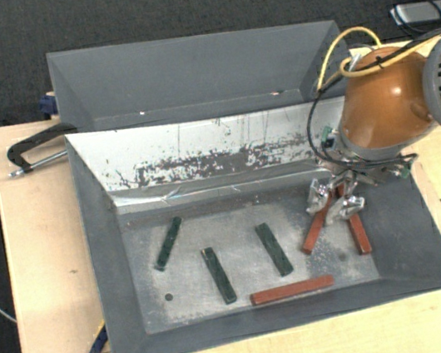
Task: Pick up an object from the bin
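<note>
My gripper (334, 199) hangs low at the right end of the bin floor, open, its silver fingertips (318, 195) apart. It stands over the upper ends of two red-brown bars. One red-brown bar (313, 234) slants down to the left from between the fingertips. The other red-brown bar (359, 234) lies nearly upright just right of it, its top end under the right fingertip. Whether the fingers touch either bar is hidden by the gripper body. A dark green bar (273, 248) lies a little to the left of them.
A longer red-brown bar (292, 290) lies flat along the front wall. Two more dark green bars (218, 275) (167, 242) rest on the left half of the floor. The arm's orange cover and cables overhang the bin's right rim.
</note>
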### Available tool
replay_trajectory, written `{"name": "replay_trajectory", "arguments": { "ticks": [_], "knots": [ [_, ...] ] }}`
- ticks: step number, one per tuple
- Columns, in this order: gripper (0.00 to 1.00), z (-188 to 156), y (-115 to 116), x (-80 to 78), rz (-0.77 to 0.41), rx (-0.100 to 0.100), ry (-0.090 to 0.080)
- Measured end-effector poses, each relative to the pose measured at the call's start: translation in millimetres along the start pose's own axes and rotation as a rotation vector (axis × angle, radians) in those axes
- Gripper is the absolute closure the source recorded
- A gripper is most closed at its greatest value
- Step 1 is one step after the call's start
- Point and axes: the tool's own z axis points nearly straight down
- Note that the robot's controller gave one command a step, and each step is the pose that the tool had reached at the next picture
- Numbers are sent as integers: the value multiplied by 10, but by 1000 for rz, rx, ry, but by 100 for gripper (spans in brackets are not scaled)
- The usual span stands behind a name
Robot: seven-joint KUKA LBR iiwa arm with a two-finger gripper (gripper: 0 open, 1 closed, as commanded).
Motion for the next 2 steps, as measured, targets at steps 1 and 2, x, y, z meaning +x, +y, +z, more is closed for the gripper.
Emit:
{"name": "replay_trajectory", "arguments": {
  "ticks": [1,2],
  "knots": [
    [100,0,0,0,0,0,0],
    [100,-1249,15,-54,-31,-1,-1]
  ]
}}
